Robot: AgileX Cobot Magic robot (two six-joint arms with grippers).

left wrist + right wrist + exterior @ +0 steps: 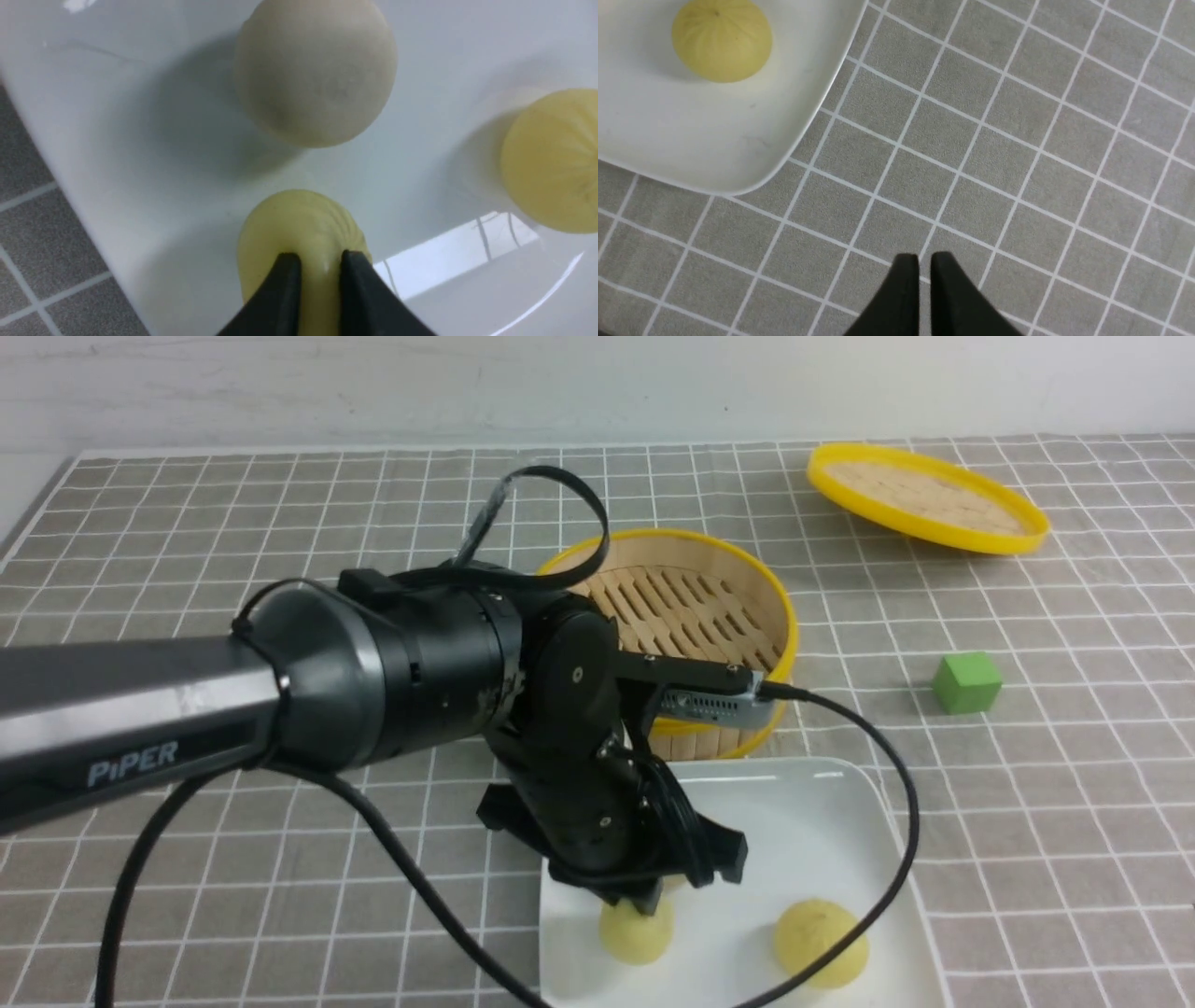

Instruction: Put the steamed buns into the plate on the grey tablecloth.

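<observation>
My left gripper (644, 901) is opening on a pale yellow steamed bun (637, 931), which is still between its fingertips (287, 270) low over the white square plate (822, 821). This bun (299, 224) seems to touch the plate (140, 116). A second pale yellow bun (822, 943) and an off-white bun (315, 70) lie on the plate; my arm hides the off-white one in the front view. My right gripper (924, 261) is shut and empty above the grey tablecloth (1017, 163), beside the plate's corner (691, 130).
The bamboo steamer basket (691, 607) stands behind the plate with no buns in it. Its yellow-rimmed lid (924, 497) lies at the back right. A green cube (967, 682) sits right of the basket. My left arm's cable (910, 821) loops over the plate.
</observation>
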